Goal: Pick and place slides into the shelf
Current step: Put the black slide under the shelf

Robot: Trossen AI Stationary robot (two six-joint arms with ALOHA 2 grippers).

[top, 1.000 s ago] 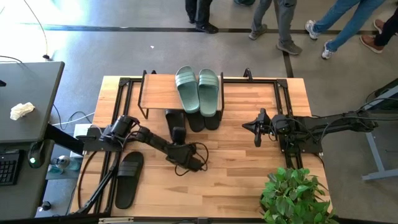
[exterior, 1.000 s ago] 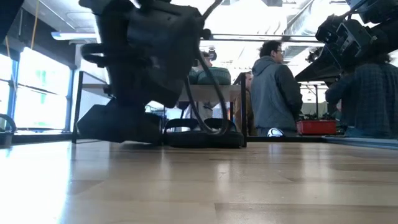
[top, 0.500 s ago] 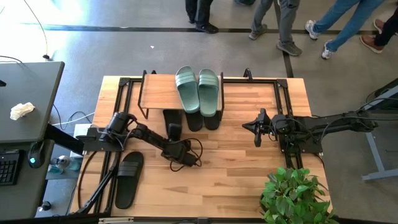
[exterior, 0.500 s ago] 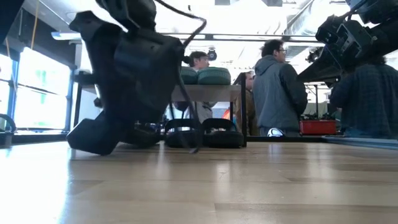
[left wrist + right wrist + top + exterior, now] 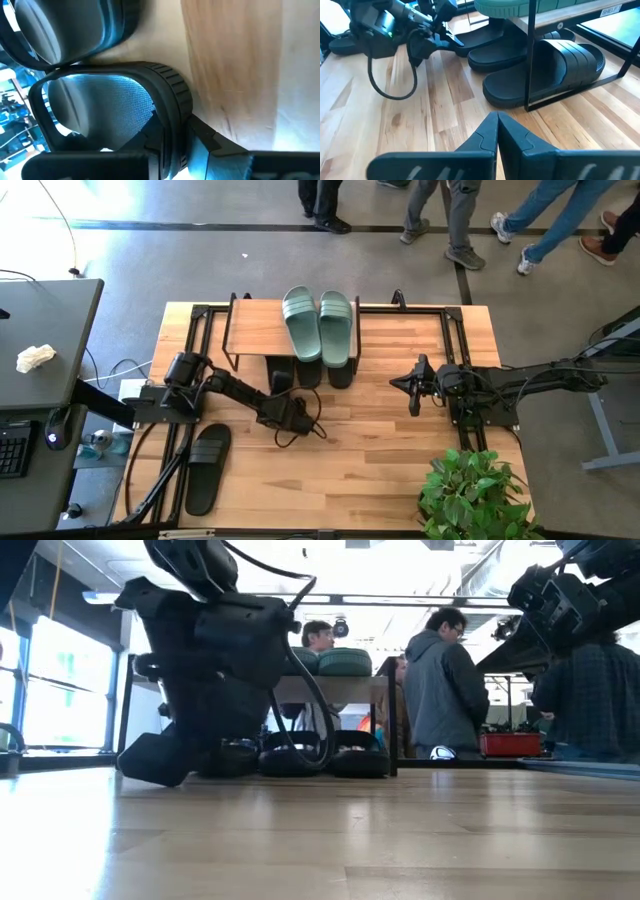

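Observation:
The shelf [image 5: 255,328] stands at the table's far middle with the sage-green pair [image 5: 319,326] lying on its plank top. Two black slides [image 5: 326,371] lie on the table under it. My left gripper [image 5: 280,393] is shut on a third black slide [image 5: 279,373], just left of those two, with its toe under the shelf's front edge. A further black slide [image 5: 207,468] lies sole-down near the table's left front. My right gripper [image 5: 398,381] hangs shut above the table's right part, holding nothing. My left gripper pinches the black slide's heel rim [image 5: 171,107] between its two fingers. The fingers [image 5: 449,41] come from the near side, slanting down, roughly along the slide. The slide points toward the shelf, low at the table; whether it is lifted clear I cannot tell.
A potted plant [image 5: 472,492] stands at the near right corner. Black frame rails [image 5: 455,340] run along the table's sides by the shelf. Bare wood lies between the two arms. People walk on the floor beyond the far edge.
My left gripper has gone toward the table's far edge, toward the shelf, and a little down, staying shut on the black slide. The slide has travelled with it, and its toe now reaches under the shelf beside the other two black slides.

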